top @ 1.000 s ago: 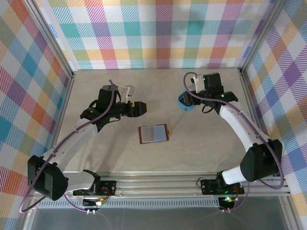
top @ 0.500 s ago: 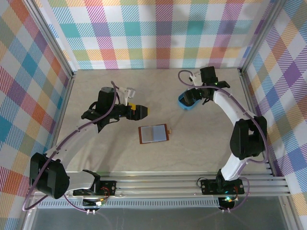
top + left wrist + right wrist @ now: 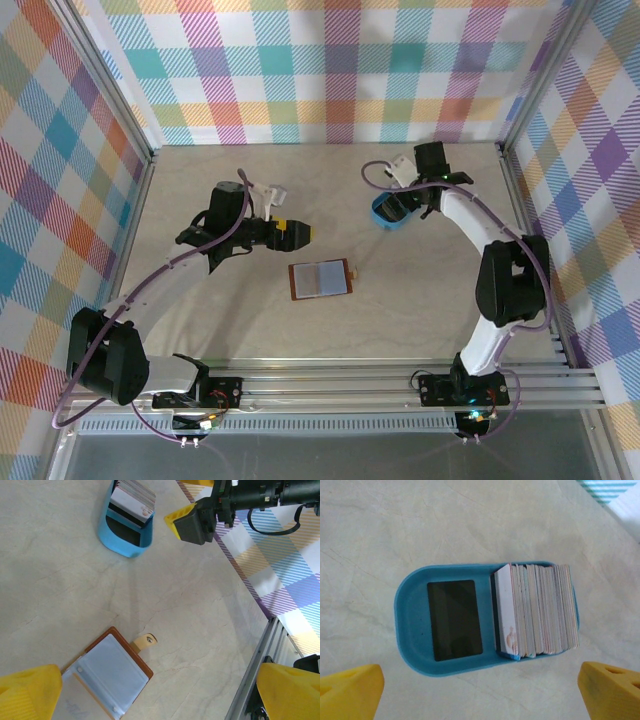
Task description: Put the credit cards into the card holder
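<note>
Credit cards stand stacked in the blue tray.

Bare table all around card holder; blue tray well apart.

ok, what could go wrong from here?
The credit cards stand packed edge-up in the blue tray, so the open right gripper could pinch several at once or drag the tray. The card holder lies open and unheld on the table; the open left gripper is off it, so pushing a card in may slide it.
</note>
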Controlling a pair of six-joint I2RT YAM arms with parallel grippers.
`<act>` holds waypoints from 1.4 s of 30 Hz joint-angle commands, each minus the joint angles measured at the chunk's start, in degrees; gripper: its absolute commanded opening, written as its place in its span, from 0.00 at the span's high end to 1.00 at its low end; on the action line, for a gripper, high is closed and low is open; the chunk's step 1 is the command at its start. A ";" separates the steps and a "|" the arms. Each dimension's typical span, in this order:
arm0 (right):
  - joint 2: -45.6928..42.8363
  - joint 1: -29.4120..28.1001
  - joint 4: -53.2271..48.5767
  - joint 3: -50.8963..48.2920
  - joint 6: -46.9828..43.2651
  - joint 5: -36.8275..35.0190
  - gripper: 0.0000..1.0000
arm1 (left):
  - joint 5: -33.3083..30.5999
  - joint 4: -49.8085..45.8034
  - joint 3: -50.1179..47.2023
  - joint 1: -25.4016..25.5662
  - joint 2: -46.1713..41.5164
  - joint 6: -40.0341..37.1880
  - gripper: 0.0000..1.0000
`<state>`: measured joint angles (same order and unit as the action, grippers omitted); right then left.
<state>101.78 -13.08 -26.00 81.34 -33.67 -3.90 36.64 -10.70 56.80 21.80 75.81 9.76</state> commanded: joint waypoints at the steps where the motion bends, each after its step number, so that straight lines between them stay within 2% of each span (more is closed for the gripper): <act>1: 3.00 0.42 2.57 1.77 -6.07 0.80 0.01 | 0.91 -0.16 0.47 -0.42 0.21 -0.18 0.00; 7: 7.21 0.38 2.45 5.41 -10.31 -1.02 0.01 | 0.71 -0.96 -0.29 0.23 0.21 -0.52 0.00; 12: 12.42 -0.01 4.39 9.92 -12.13 -7.32 0.01 | -0.73 -2.71 0.06 1.04 0.30 -1.93 0.00; 18: 16.90 -0.01 6.08 13.28 -15.43 -9.58 0.01 | -1.84 -3.24 0.19 1.18 0.65 -2.28 0.00; 25: 21.00 -0.02 4.89 16.64 -15.86 -10.11 0.01 | -1.31 -3.22 0.97 1.23 2.36 -2.12 0.00; 29: 22.92 -0.10 7.78 16.93 -15.00 -16.91 0.01 | -1.31 -3.54 1.52 1.23 2.98 -2.11 0.01; 32: 23.12 -0.02 8.37 16.59 -15.14 -17.73 0.00 | -0.89 -3.80 2.03 1.23 3.38 -2.11 0.01; 37: 23.03 -0.01 9.11 16.39 -15.28 -18.09 0.05 | -0.79 -3.96 2.14 1.23 3.61 -2.06 0.01; 42: 22.70 -0.01 10.27 16.82 -14.85 -19.12 0.17 | -0.99 -4.07 2.12 1.23 3.62 -2.20 0.01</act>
<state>124.84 -13.17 -18.33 96.77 -48.75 -21.47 35.07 -13.52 57.17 22.48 79.11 8.86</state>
